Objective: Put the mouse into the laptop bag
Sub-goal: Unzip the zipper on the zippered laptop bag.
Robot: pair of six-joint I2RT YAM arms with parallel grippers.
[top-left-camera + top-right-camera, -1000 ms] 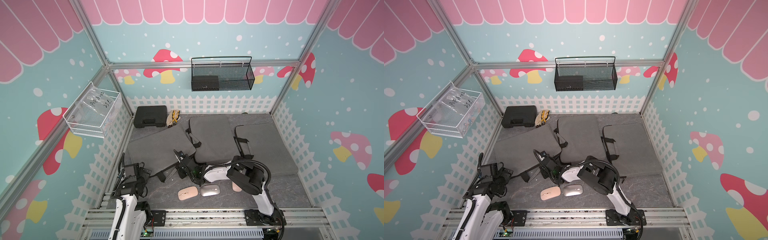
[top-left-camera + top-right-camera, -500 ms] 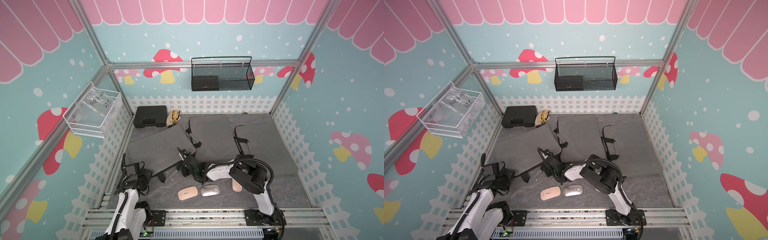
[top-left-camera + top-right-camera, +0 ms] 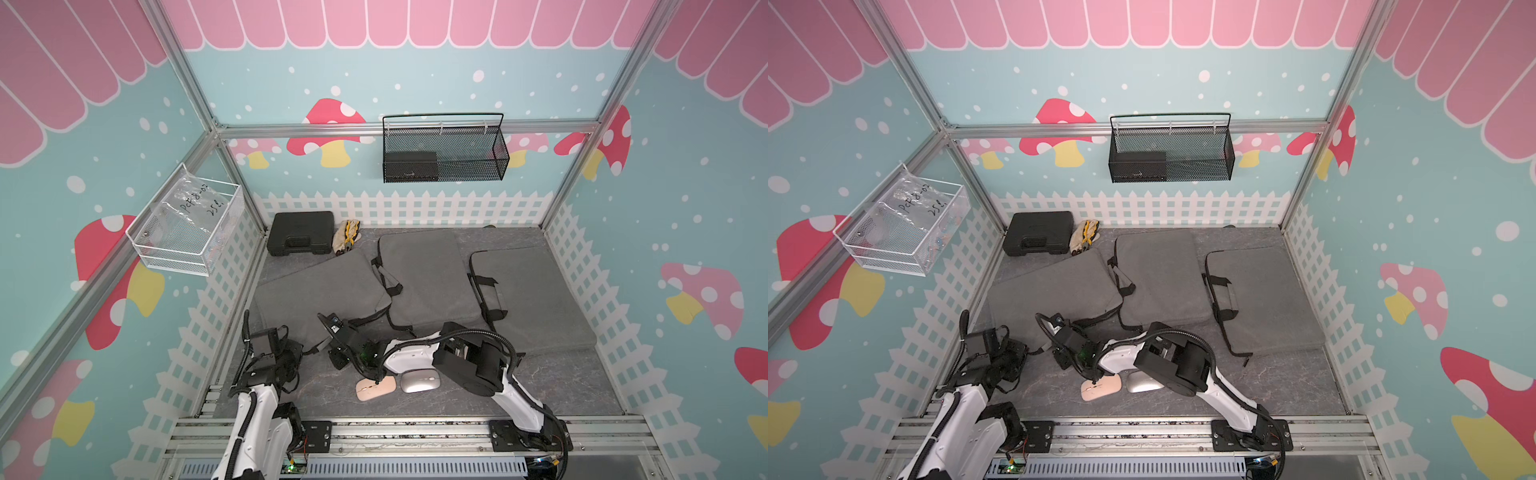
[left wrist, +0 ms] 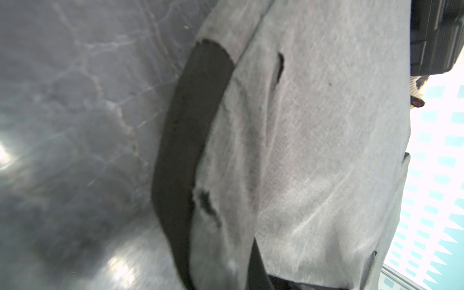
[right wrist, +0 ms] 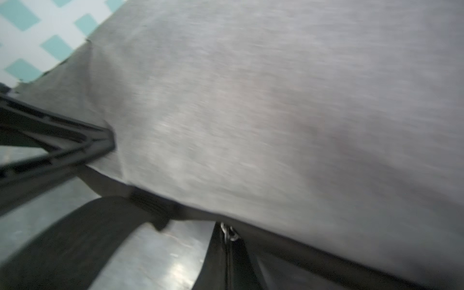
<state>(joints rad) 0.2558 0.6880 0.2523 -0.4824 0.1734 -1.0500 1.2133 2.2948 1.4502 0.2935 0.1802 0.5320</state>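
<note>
While the pink mouse (image 3: 375, 389) lies on the marbled grey tabletop (image 3: 561, 382) in the lower middle of both top views, outside every bag, a silver mouse (image 3: 419, 381) sits just beside it on the right of the frame, its far end hidden behind the right arm's dark elbow. Just above them in the frame, the right gripper (image 3: 330, 324) is closed tight at the near edge of the leftmost grey laptop bag (image 3: 324, 291), among its black straps. The right wrist view shows a dark finger (image 5: 62, 143) against the grey fabric and a zip pull (image 5: 229, 233) nearby, but whether anything is pinched cannot be told. Toward the lower left, the left gripper (image 3: 297, 353) is likewise closed at that bag's near corner; only a dark fingertip shows against the cloth in the left wrist view, so a hold on the cloth cannot be confirmed. A second grey bag (image 3: 419, 278) lies right against the first, a third grey bag (image 3: 528, 295) further right. A black case (image 3: 301, 232) sits at the upper left of the tabletop.
</note>
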